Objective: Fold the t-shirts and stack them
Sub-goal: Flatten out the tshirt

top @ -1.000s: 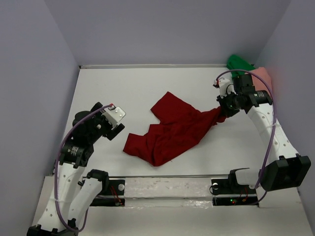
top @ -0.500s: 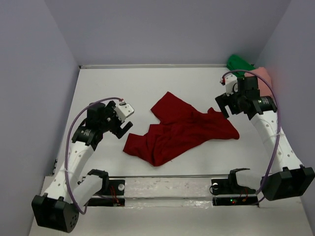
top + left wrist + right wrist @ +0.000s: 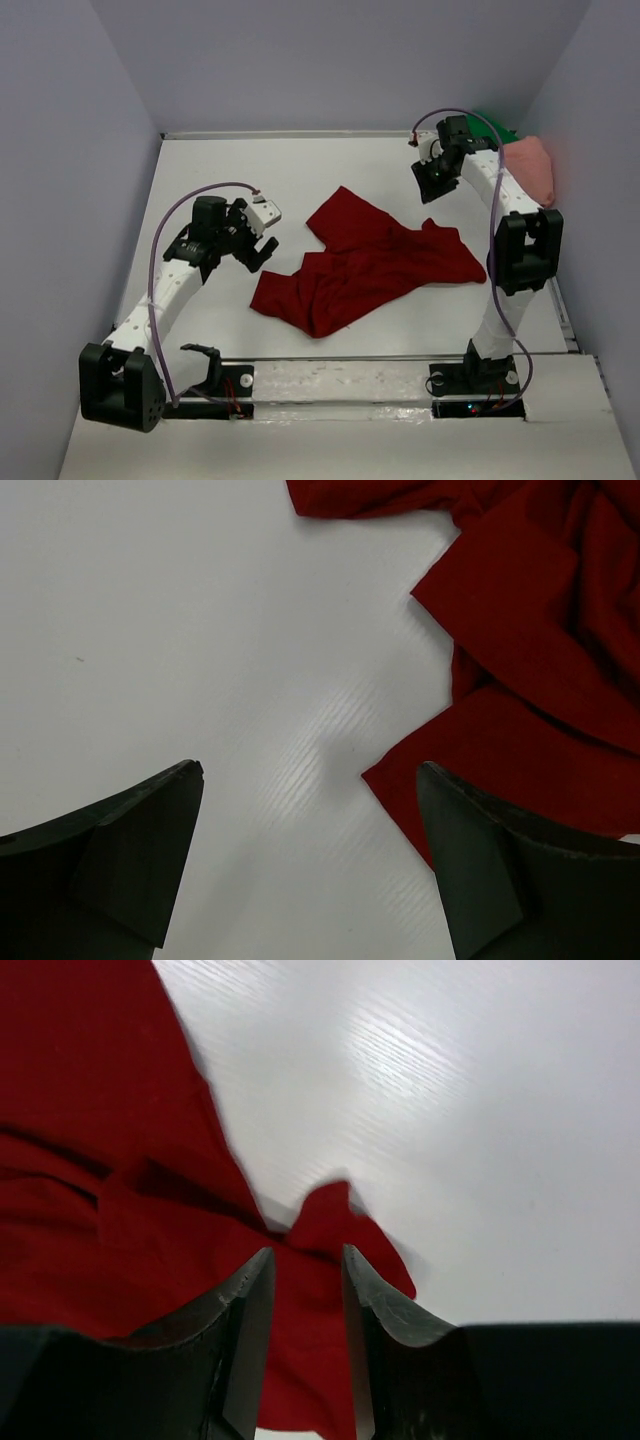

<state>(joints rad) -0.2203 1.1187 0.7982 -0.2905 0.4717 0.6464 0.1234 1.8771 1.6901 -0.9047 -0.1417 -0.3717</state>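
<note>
A dark red t-shirt (image 3: pixel 370 262) lies crumpled in the middle of the white table. In the back right corner sit a green t-shirt (image 3: pixel 497 127), mostly hidden behind the right arm, and a salmon pink t-shirt (image 3: pixel 530 165). My left gripper (image 3: pixel 264 238) hangs wide open just left of the red shirt, with bare table between its fingers (image 3: pixel 310 770) and the shirt's edge (image 3: pixel 540 630) beside the right finger. My right gripper (image 3: pixel 428 186) is raised beyond the shirt's right end. Its jaws (image 3: pixel 308 1250) stand a little apart with nothing between them, and the red shirt (image 3: pixel 90 1110) lies below.
Grey walls (image 3: pixel 120 150) close in the table on the left, back and right. A metal rail (image 3: pixel 340 380) with the arm bases runs along the near edge. Bare table (image 3: pixel 260 170) surrounds the red shirt.
My right gripper let go of the red shirt's right end, which dropped flat onto the table, and the arm swung down and back. My left gripper moved right, closer to the shirt.
</note>
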